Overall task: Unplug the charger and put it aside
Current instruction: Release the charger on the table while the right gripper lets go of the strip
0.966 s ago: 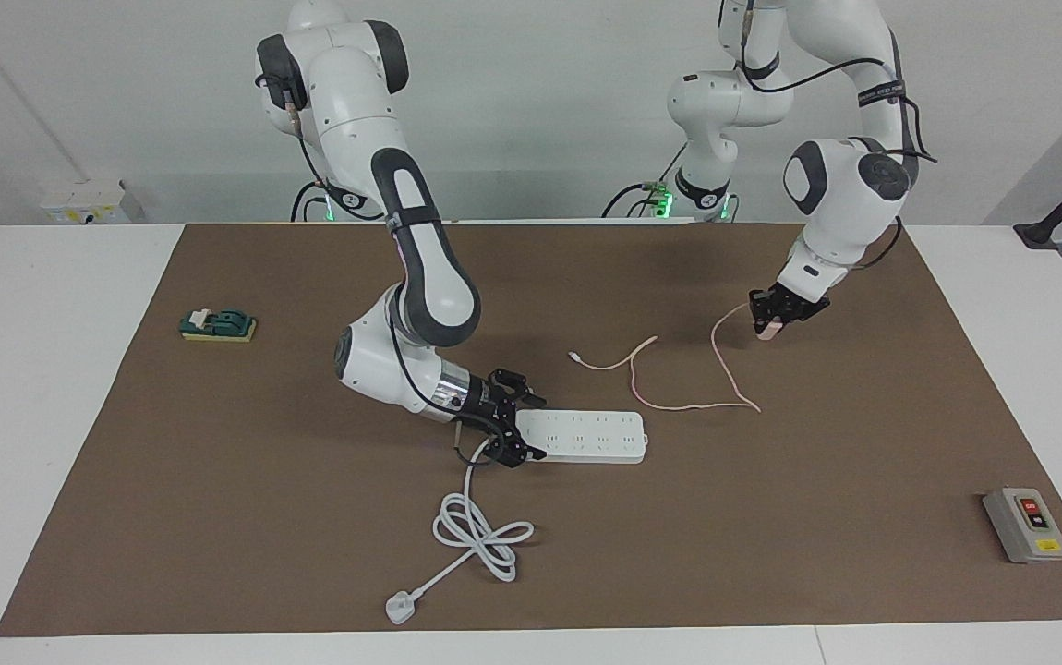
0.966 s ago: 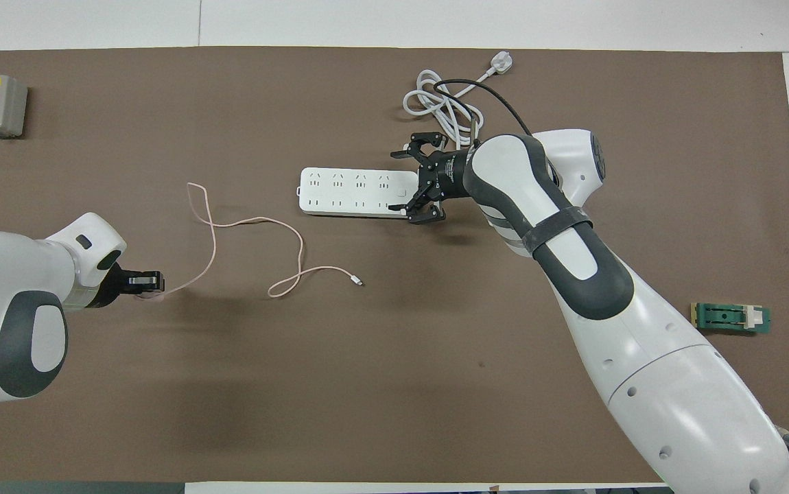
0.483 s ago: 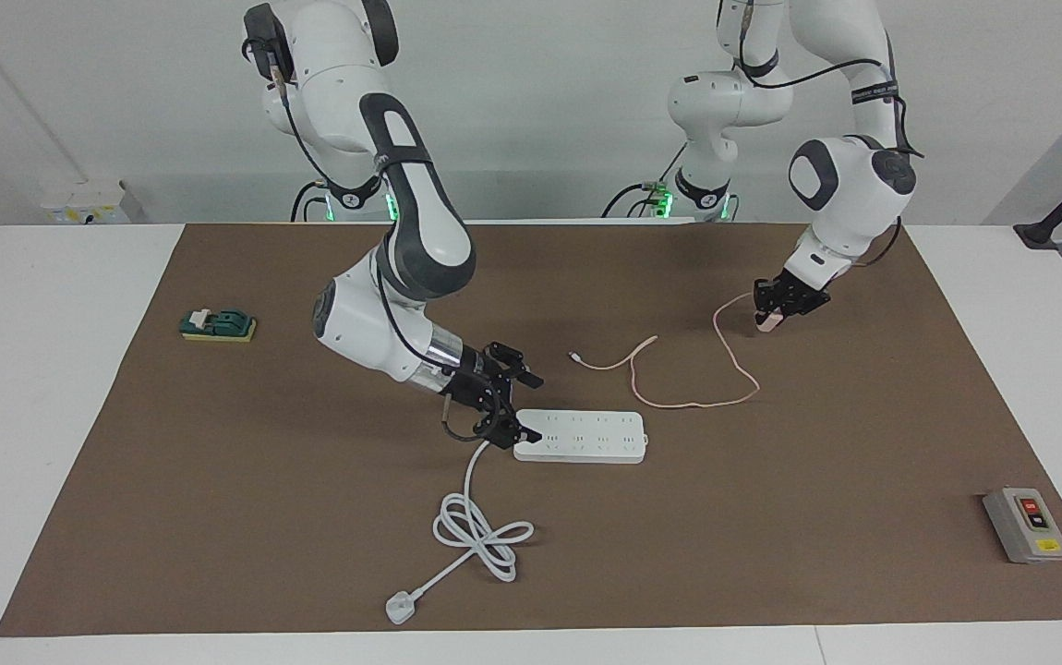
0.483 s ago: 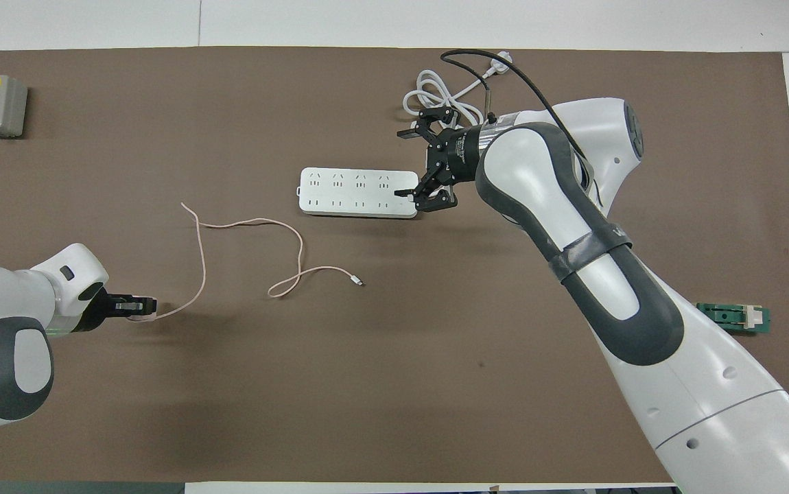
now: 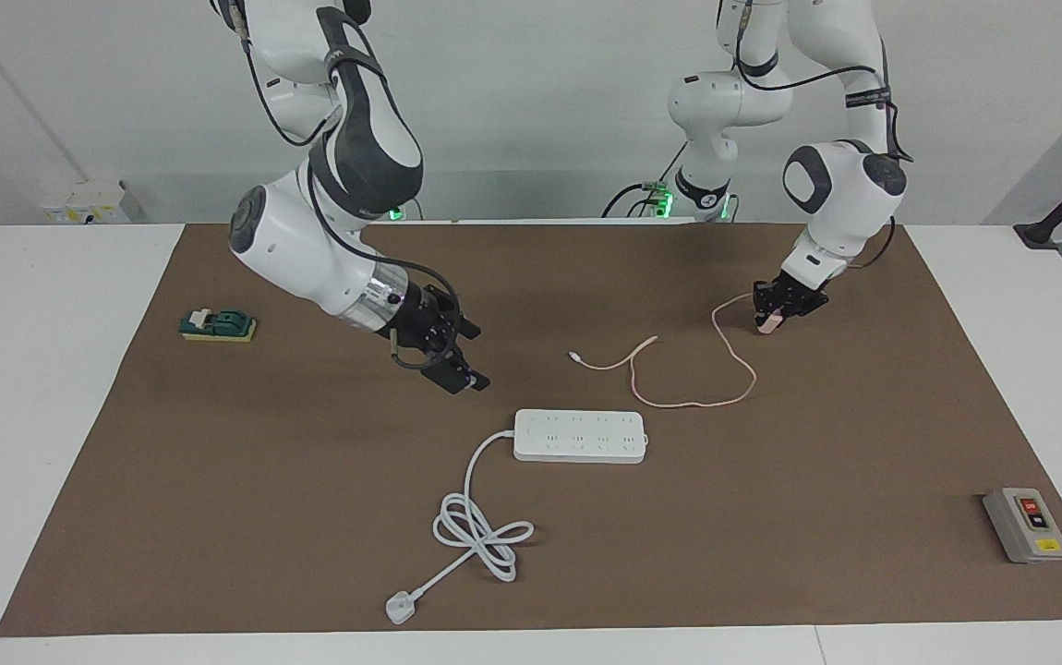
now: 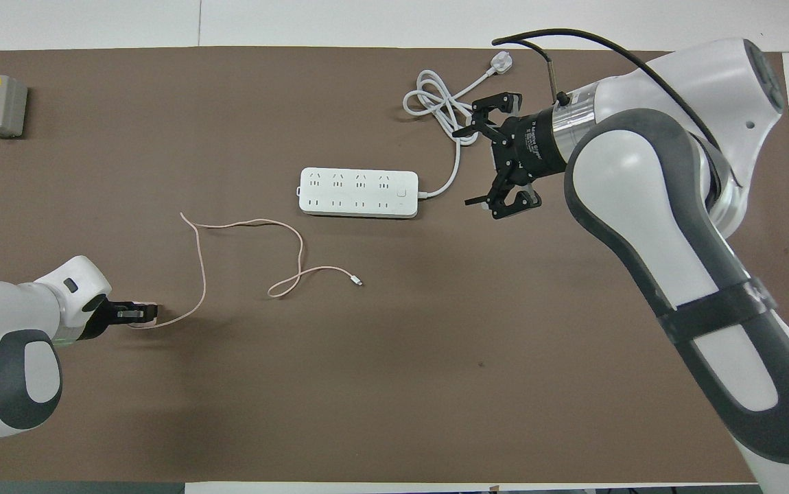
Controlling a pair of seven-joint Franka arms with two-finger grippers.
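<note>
The charger point(image 5: 766, 322), a small pale pink cube, sits between the fingertips of my left gripper point(image 5: 774, 314), low over the mat toward the left arm's end. I cannot tell whether it touches the mat. In the overhead view only a sliver of the charger point(image 6: 151, 318) shows at the left gripper point(image 6: 139, 313). Its thin pink cable point(image 5: 690, 405) trails loosely over the mat to a free end point(image 6: 357, 281). The white power strip point(image 5: 580, 436) lies flat mid-table with nothing plugged in. My right gripper point(image 5: 453, 356) hangs open and empty above the mat beside the strip's cord end.
The strip's thick white cord point(image 5: 480, 532) coils farther from the robots and ends in a white plug point(image 5: 399, 608). A grey switch box point(image 5: 1025, 525) stands near the mat's corner at the left arm's end. A green block point(image 5: 217, 324) lies at the right arm's end.
My right gripper came off the power strip's cord end, rose and pulled back toward the right arm's end. My left gripper drew the charger a little closer to the robots, dragging the cable.
</note>
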